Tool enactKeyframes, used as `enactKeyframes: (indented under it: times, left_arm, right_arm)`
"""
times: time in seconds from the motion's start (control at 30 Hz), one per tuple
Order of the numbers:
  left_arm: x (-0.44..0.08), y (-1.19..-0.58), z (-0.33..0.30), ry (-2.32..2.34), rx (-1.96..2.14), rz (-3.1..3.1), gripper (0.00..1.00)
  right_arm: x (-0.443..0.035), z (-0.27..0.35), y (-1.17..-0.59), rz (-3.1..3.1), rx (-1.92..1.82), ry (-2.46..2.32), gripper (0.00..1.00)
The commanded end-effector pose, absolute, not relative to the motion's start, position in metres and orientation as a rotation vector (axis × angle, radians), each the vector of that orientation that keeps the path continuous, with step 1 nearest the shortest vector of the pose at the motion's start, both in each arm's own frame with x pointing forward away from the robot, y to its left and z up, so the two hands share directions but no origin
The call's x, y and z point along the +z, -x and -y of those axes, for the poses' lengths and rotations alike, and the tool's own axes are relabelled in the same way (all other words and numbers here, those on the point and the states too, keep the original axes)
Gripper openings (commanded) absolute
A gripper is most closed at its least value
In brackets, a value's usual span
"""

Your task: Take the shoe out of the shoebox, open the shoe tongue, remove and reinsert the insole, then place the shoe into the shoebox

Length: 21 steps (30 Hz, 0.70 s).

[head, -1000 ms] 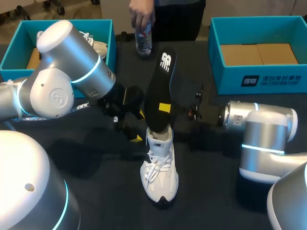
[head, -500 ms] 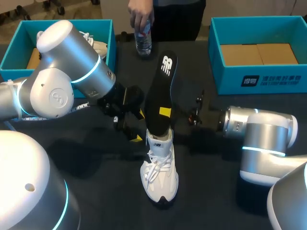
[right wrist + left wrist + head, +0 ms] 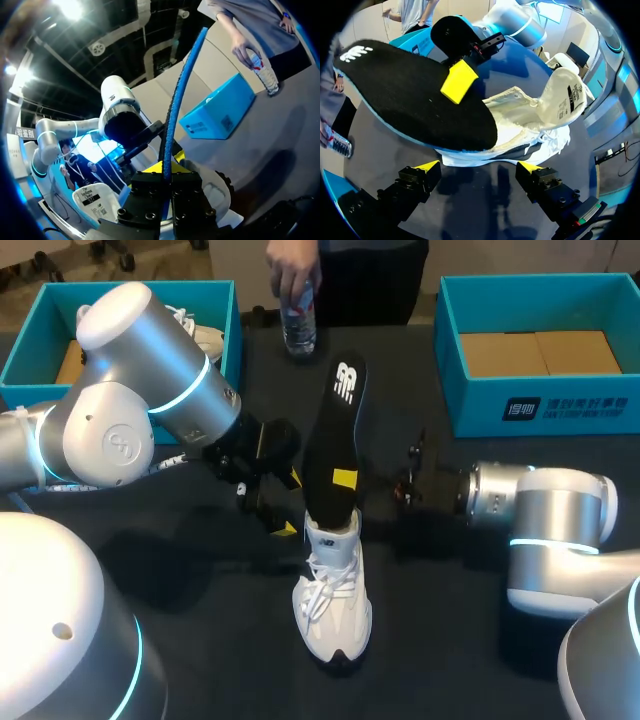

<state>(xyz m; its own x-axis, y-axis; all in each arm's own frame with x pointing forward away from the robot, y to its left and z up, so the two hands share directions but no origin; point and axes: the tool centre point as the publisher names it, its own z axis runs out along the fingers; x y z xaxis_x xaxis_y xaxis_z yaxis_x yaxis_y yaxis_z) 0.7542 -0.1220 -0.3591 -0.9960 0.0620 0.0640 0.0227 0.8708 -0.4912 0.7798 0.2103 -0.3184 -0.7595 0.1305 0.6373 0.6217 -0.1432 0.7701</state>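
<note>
The white shoe point(image 3: 335, 590) stands on the desk point(image 3: 180, 580) about midway between its side edges, toe toward the near edge. The black insole point(image 3: 335, 430) rises slanted out of the shoe's opening, with its front end inside and its heel end up toward the far edge.

The right gripper point(image 3: 345, 478) is closed on the insole about halfway along, one yellow tip flat on the top face. The right wrist view shows the blue-edged sheet running between its fingers. The left gripper point(image 3: 285, 505) is spread wide and holds nothing, just beside the shoe's collar.

The insole looks thin, light and bendy, so a pinch on the flat faces nearer the front end would probably steer it better than one at the heel end. The shoe looks soft and light and would likely slide unless it is braced at the collar.

The insole's heel end bears a white logo, the tongue's inner tag point(image 3: 575, 95) carries small print, and the shoebox point(image 3: 540, 405) at the far right corner has white lettering.
</note>
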Motion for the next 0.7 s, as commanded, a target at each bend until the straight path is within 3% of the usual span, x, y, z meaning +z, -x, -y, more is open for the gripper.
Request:
enactKeyframes:
  times: [0.03, 0.7]
  left_arm:
    - [-0.36, -0.754, 0.122, 0.069, 0.778, 2.963, 1.0]
    - [-0.36, -0.754, 0.122, 0.069, 0.778, 2.963, 1.0]
  right_arm:
    - [-0.327, -0.214, -0.772, 1.775, -1.967, 0.834, 0.0]
    - [-0.35, -0.223, -0.732, 1.777, -1.792, 0.848, 0.0]
